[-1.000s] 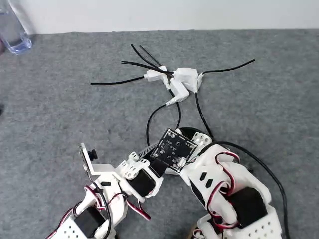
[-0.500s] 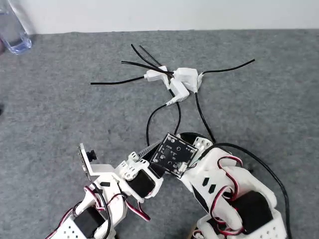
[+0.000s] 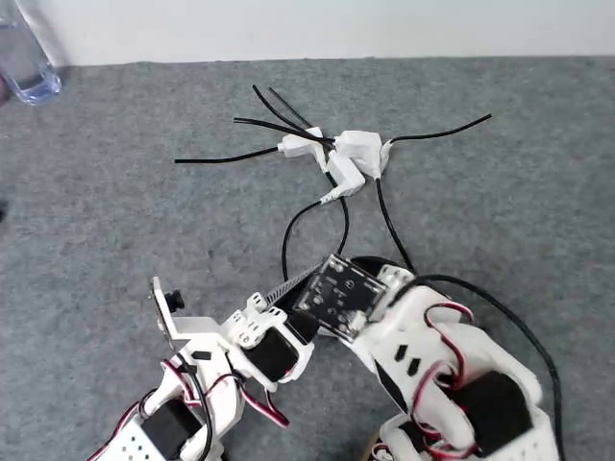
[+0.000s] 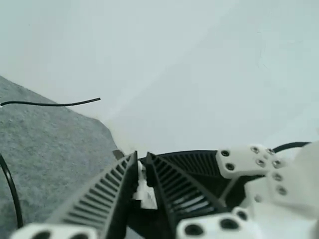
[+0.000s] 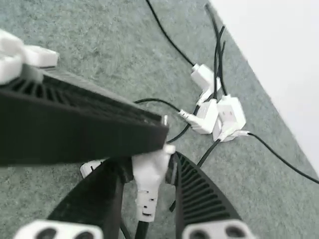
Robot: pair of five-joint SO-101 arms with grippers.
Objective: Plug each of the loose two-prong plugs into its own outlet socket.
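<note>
A white outlet block [image 3: 363,149] lies on the grey carpet [image 3: 115,211] at the back middle, with two white plugs [image 3: 300,144] [image 3: 346,180] at its sides and black cords spreading out. In the right wrist view the block [image 5: 229,112] lies beyond my right gripper [image 5: 149,169], which is shut on a loose white two-prong plug [image 5: 149,181]. My left gripper [image 4: 141,164] is closed on the same white plug [image 4: 144,191], and its ribbed black finger [image 5: 84,127] crosses in front of the right gripper. From above, both grippers meet under the right arm's camera board [image 3: 341,293].
A clear plastic bottle [image 3: 24,58] stands at the back left corner by the white wall. A black cord [image 3: 286,240] loops from the outlet block toward the arms. Bare carpet stretches to the left and right of the block.
The right arm's camera board has tilted and shifted slightly to the right and toward the front. The outlet block, its plugs and the left arm have stayed put.
</note>
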